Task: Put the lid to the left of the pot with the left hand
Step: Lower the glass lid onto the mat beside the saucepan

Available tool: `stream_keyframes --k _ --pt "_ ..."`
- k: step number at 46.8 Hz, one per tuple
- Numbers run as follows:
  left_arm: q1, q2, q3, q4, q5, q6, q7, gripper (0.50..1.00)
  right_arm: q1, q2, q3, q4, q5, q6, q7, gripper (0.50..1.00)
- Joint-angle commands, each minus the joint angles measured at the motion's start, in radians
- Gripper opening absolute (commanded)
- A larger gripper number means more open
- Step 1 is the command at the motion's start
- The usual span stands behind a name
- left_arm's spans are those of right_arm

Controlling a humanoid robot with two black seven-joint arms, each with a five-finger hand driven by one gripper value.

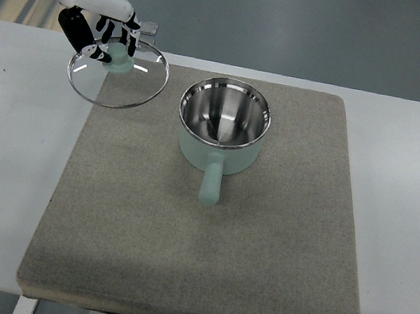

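White tabletop (6,171) carries a grey mat (205,237). Left of the pale green saucepan (223,123), the left hand (106,31) curls around the glass lid (118,71)'s knob, leaving it mostly visible.

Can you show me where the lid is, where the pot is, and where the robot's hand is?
lid (125,88), top view, on the clear glass near its rim.
pot (225,116), top view, on the shiny inside of the bowl.
left hand (106,33), top view, on the fingers around the lid's knob.
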Motion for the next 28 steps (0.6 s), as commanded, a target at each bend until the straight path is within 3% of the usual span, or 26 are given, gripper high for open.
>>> stream_keyframes --k 1,14,28 --pt "0.053 0.001 -0.038 -0.010 0.001 0.000 0.000 0.500 0.001 0.000 0.000 0.000 0.000 0.000 -0.001 0.921" --pt "0.115 -0.002 -0.044 -0.025 0.010 0.007 0.000 0.500 -0.001 0.000 0.000 0.000 0.000 0.000 0.000 0.921" --pt "0.173 -0.028 -0.046 -0.014 0.088 0.084 -0.003 0.500 -0.001 0.000 0.000 0.000 -0.001 0.000 0.000 0.921"
